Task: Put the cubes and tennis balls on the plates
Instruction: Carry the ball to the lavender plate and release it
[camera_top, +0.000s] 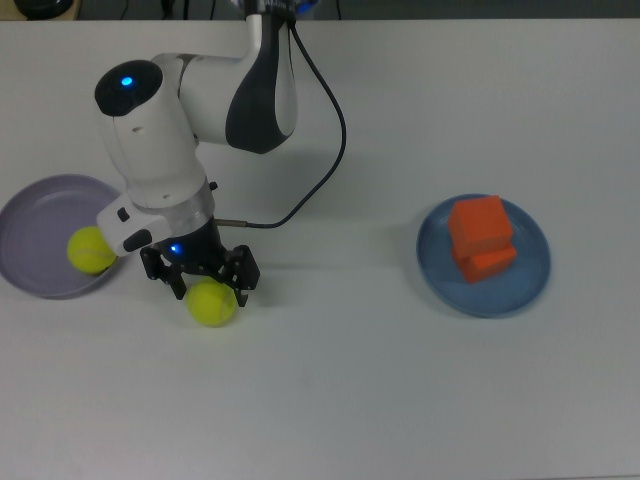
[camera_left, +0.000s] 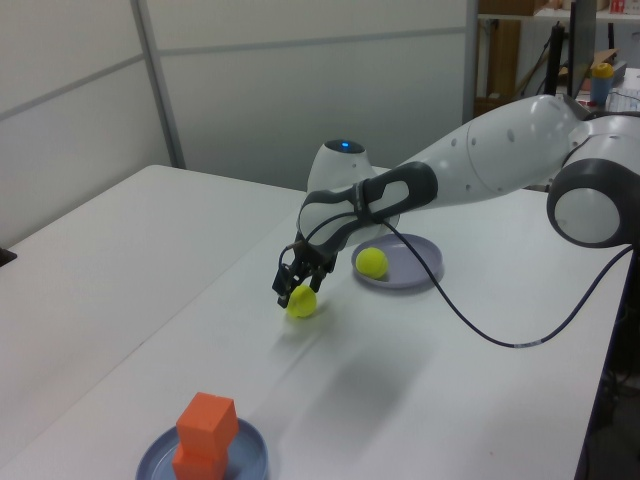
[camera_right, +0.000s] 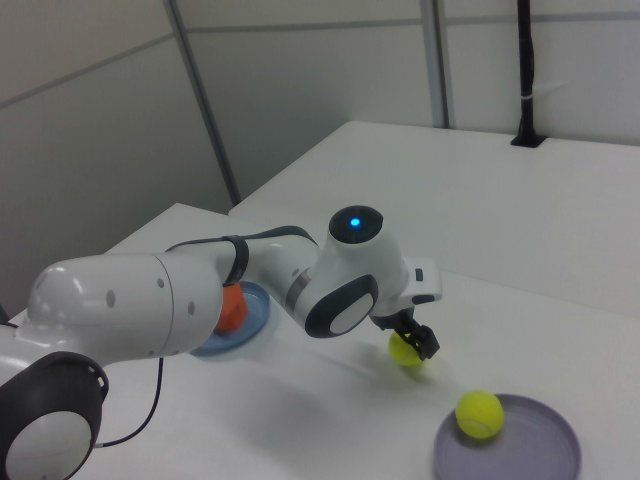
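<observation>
1. top view: the gripper (camera_top: 200, 282) hangs right over the loose tennis ball (camera_top: 211, 303) on the white table (camera_top: 340, 400), its fingers spread apart on either side of the ball's upper half and not yet clamped on it. this looks like the line-up for a grasp, since this ball is the only task thing still off a plate. the other tennis ball (camera_top: 90, 250) already sits on the lavender plate (camera_top: 40, 215), near the rim that faces the arm. the two orange cubes (camera_top: 480, 238) are stacked on the blue plate (camera_top: 485, 290), well apart at the top view's right, so that half seems done.

2. left view: the gripper (camera_left: 290, 288) reaches down from the white arm (camera_left: 470, 165) to the loose tennis ball (camera_left: 300, 302), which rests on the table just short of the lavender plate (camera_left: 415, 268). the plate is near, so the carry should be short. the cubes (camera_left: 205, 435) stand one on the other on the blue plate (camera_left: 250, 455) in the foreground.

3. right view: the loose tennis ball (camera_right: 404, 350) shows just under the gripper (camera_right: 420, 343). the second ball (camera_right: 479, 413) lies in the lavender plate (camera_right: 540, 460), leaving bare room beside it for one more.
</observation>
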